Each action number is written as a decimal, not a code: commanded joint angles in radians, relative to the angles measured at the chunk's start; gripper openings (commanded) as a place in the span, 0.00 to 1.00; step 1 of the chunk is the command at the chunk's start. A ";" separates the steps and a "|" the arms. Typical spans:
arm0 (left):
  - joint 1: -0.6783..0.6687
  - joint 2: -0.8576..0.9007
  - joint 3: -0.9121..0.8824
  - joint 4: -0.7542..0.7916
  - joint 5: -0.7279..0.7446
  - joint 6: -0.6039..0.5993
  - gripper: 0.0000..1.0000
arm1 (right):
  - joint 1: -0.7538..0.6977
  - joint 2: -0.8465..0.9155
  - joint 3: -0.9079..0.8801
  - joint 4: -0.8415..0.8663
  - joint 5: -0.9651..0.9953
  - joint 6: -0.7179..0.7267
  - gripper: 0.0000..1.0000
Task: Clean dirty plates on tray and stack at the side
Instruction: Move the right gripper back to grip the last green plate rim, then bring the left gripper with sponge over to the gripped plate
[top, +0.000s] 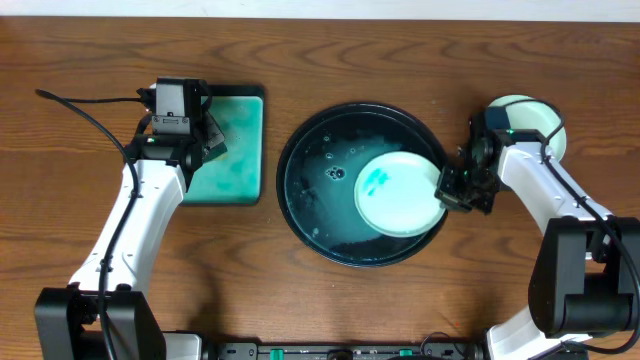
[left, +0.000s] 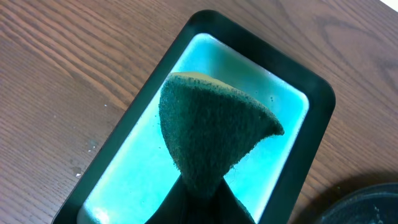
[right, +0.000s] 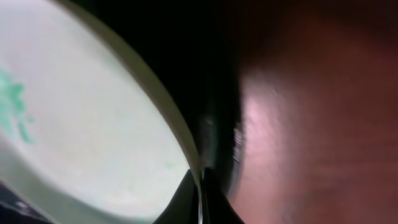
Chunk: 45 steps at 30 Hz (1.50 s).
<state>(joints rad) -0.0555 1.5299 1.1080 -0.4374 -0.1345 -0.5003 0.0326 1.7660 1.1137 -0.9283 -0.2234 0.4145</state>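
Note:
A white plate (top: 400, 192) with a teal smear lies tilted in the right part of the round black tray (top: 300, 160). My right gripper (top: 452, 186) is shut on this plate's right rim; the right wrist view shows the rim (right: 165, 99) pinched between the fingers (right: 200, 199). Another white plate or stack of them (top: 527, 115) sits on the table at the far right, partly behind the right arm. My left gripper (top: 205, 135) is shut on a dark green sponge (left: 211, 134) and holds it over the teal rectangular tray (left: 124, 168).
The teal rectangular tray (top: 240, 150) sits left of the black tray. The black tray holds a film of water with bubbles (top: 335, 172). A black cable (top: 80, 105) runs along the left arm. The table is brown wood.

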 joint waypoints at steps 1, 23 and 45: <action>0.005 0.008 -0.007 0.016 -0.014 -0.006 0.07 | 0.048 0.003 0.058 0.068 -0.062 -0.036 0.01; 0.005 0.205 -0.007 0.150 0.044 -0.013 0.07 | 0.191 0.132 0.058 0.331 -0.092 -0.083 0.17; 0.005 0.418 -0.007 0.261 0.071 -0.005 0.07 | 0.272 0.167 0.057 0.398 -0.013 -0.014 0.53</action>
<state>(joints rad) -0.0532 1.9118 1.1076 -0.1703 -0.0586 -0.5007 0.2726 1.8992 1.1568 -0.5346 -0.2836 0.3786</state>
